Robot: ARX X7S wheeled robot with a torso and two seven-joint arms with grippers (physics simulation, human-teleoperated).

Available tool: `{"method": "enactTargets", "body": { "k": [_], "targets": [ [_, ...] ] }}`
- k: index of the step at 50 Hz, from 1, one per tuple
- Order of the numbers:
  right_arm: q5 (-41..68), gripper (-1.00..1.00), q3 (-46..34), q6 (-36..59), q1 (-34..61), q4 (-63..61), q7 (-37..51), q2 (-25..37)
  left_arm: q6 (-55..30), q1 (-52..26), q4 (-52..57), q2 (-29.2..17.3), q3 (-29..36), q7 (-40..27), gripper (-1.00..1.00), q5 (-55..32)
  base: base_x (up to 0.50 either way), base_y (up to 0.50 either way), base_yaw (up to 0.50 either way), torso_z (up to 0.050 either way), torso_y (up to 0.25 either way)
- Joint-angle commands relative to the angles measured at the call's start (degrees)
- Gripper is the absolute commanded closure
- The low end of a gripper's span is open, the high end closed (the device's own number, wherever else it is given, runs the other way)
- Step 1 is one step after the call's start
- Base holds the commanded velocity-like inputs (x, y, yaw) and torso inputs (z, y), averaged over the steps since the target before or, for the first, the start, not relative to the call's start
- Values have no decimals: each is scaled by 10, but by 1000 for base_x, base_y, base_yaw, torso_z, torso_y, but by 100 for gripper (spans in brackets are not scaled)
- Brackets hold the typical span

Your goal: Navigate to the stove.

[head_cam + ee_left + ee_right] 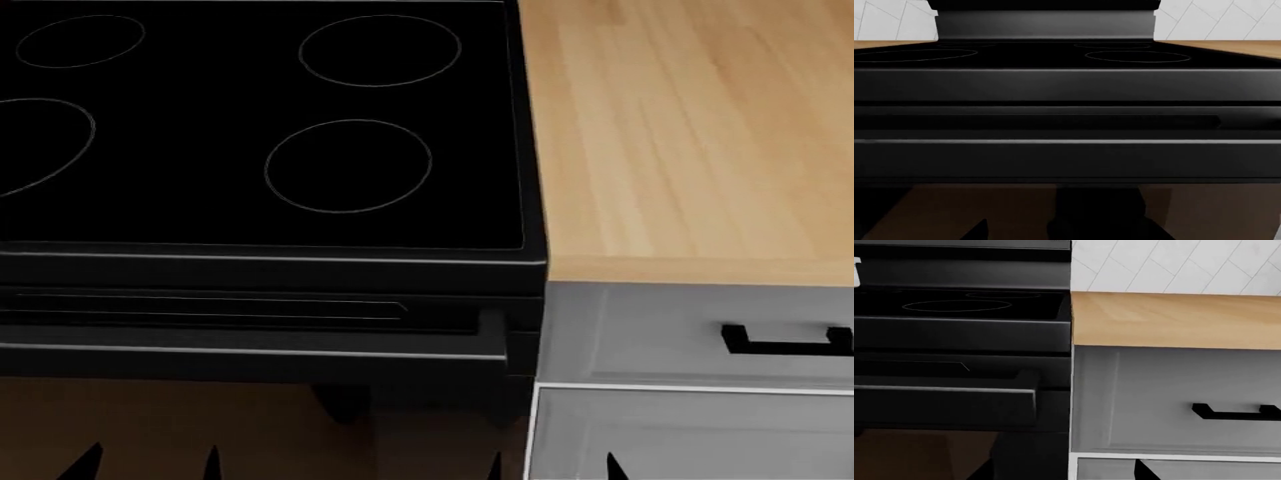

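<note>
The stove (254, 150) is a large all-black range right in front of me. Its glossy glass top shows four thin grey burner circles, and a long black bar handle (240, 345) runs along its front. It fills the left wrist view (1067, 85) and the near half of the right wrist view (961, 335). My left gripper (144, 462) is low in front of the oven door, open and empty; only its dark fingertips (979, 231) show. My right gripper (553, 466) is open and empty at the seam between stove and cabinet; its fingertips (1145, 469) show.
A light wooden countertop (694, 130) adjoins the stove on the right. Under it are grey drawers (667, 335) with a black handle (787, 342). White herringbone wall tile (1174, 265) is behind. Brown floor (160, 420) lies below the oven door.
</note>
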Motion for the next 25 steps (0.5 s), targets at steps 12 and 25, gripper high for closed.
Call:
{"method": "enactTargets", "body": {
  "k": [12,25],
  "targets": [
    [-1,-100,-9,-3,-1,-4,10,2,0,2,4,-8,3,-4,-100,-8,-1,500,0,0,0],
    [2,-100,-13,-4,1,-1,11,4,3,0,0,-9,6,-6,-100,-11,-1,500,0,0,0]
  ]
}}
